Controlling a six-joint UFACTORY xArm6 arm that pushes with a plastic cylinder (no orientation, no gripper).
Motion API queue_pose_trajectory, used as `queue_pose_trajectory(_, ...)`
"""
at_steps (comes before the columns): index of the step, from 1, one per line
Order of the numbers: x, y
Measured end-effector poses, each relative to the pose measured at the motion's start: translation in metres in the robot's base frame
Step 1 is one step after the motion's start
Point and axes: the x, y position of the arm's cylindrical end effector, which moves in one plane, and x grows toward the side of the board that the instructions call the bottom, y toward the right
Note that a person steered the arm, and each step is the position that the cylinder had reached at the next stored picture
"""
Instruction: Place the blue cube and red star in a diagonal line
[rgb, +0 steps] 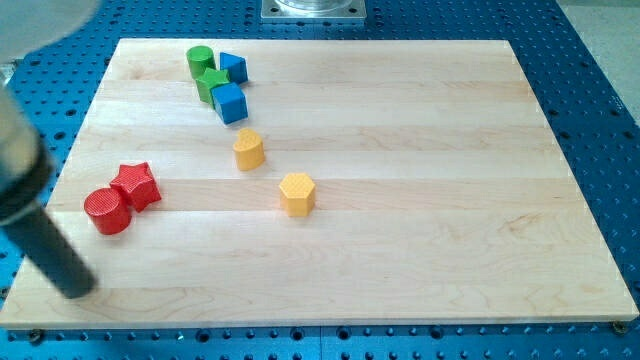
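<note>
The blue cube (230, 103) sits near the view's top left, touching a green star-like block (211, 84). The red star (137, 185) lies at the view's left, touching a red cylinder (107, 211) to its lower left. My rod comes in from the view's left edge, blurred and large. My tip (76, 289) rests near the board's bottom left corner, below and left of the red cylinder, apart from it and far from the blue cube.
A green cylinder (199, 60) and a second blue block (233, 67) cluster by the blue cube. A yellow block (248, 149) and a yellow hexagon (297, 193) sit mid-board. The wooden board (450, 200) lies on a blue perforated table.
</note>
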Motion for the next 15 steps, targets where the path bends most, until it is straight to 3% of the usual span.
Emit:
queue_pose_trajectory(2, -0.066, -0.004)
queue_pose_trajectory(3, -0.069, 0.011)
queue_pose_trajectory(5, -0.068, 0.131)
queue_pose_trajectory(6, -0.075, 0.111)
queue_pose_trajectory(7, -0.038, 0.039)
queue_pose_trajectory(8, -0.064, 0.015)
queue_pose_trajectory(9, -0.104, 0.021)
queue_pose_trajectory(11, -0.145, 0.027)
queue_pose_trajectory(12, -0.214, 0.038)
queue_pose_trajectory(14, -0.247, 0.174)
queue_pose_trajectory(15, -0.280, 0.186)
